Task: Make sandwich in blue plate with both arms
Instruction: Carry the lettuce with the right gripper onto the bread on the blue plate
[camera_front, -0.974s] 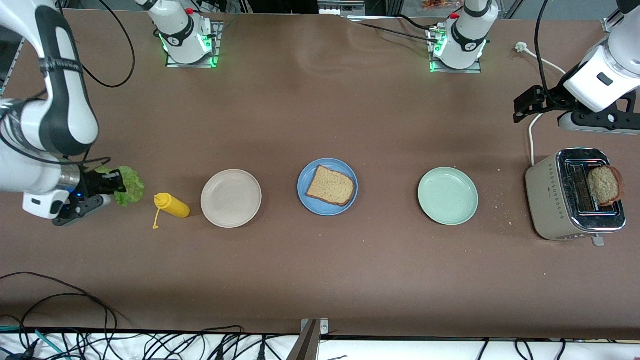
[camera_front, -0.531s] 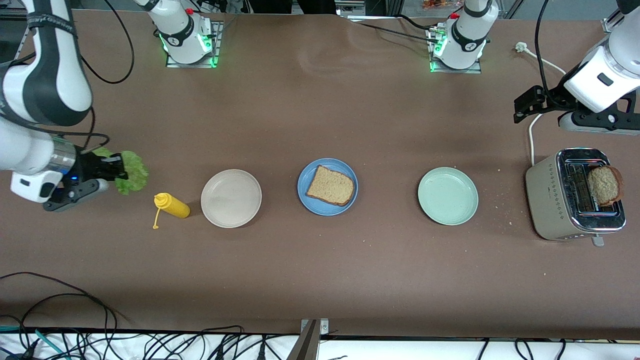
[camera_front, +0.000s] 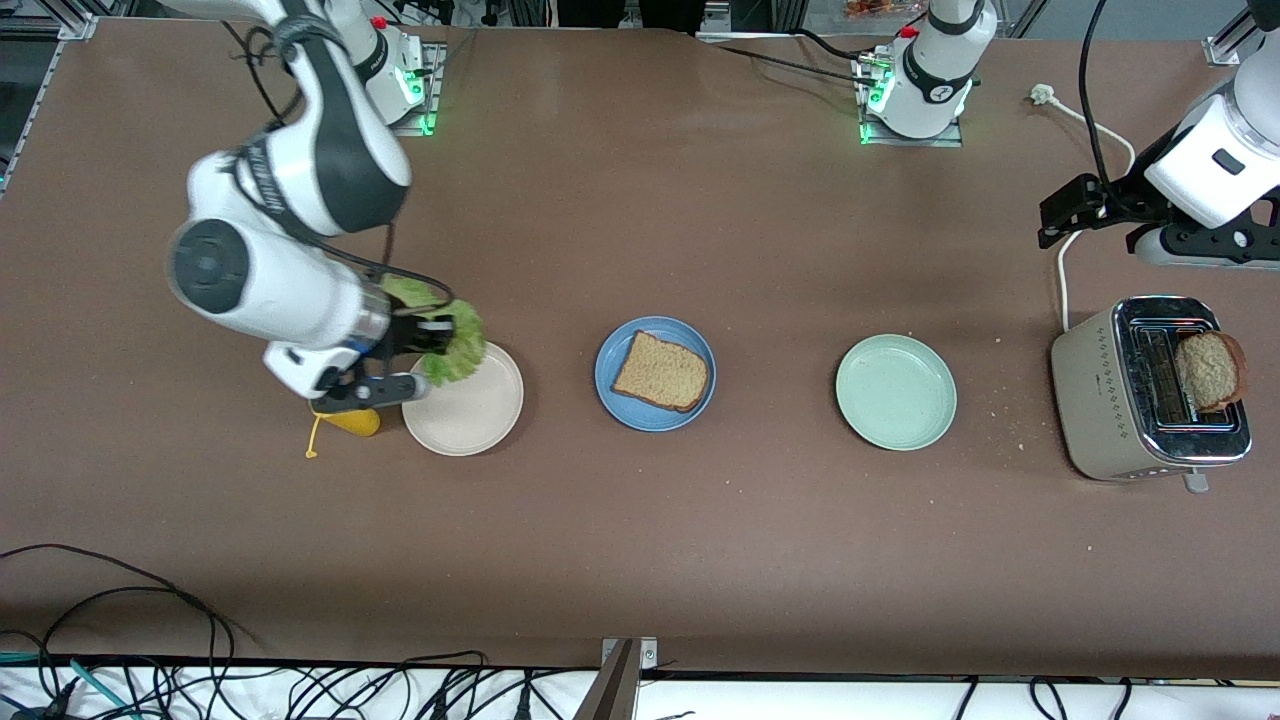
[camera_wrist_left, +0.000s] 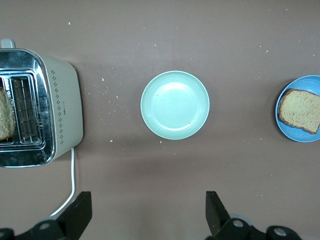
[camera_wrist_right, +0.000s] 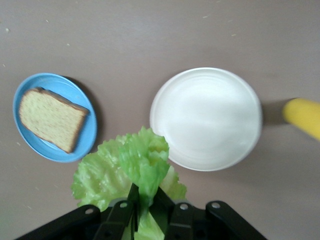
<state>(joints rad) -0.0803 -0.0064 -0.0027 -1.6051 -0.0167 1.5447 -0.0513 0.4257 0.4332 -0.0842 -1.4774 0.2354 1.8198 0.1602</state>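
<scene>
The blue plate (camera_front: 655, 373) serves as the landmark: it sits mid-table in the row of three plates, and one slice of brown bread (camera_front: 661, 372) lies flat on it, with no lettuce on it yet. Level with it in the row, toward the right arm's end of the table, is the cream-white plate (camera_front: 470, 405); just beside that plate, still farther from the blue plate, lies a yellow squeeze bottle (camera_front: 350, 421), partly hidden under the right arm. On the blue plate's other flank, toward the left arm's end, is the pale green plate (camera_front: 896, 391), and past it at that end of the table stands a toaster (camera_front: 1146, 387) with a second slice of bread (camera_front: 1210, 369) sticking up from one slot.

The right gripper (camera_front: 432, 337) hangs in the air over the rim of the cream-white plate, on the side away from the blue plate's centre line; its fingers are pressed together on a ruffled green lettuce leaf (camera_front: 455, 340), which the right wrist view shows drooping from the fingertips (camera_wrist_right: 136, 199).

Farther from the front camera than the toaster, well apart from the blue plate, the left gripper (camera_front: 1070, 207) waits above the table near the toaster's cord, its fingers (camera_wrist_left: 80, 212) spread wide and holding nothing
</scene>
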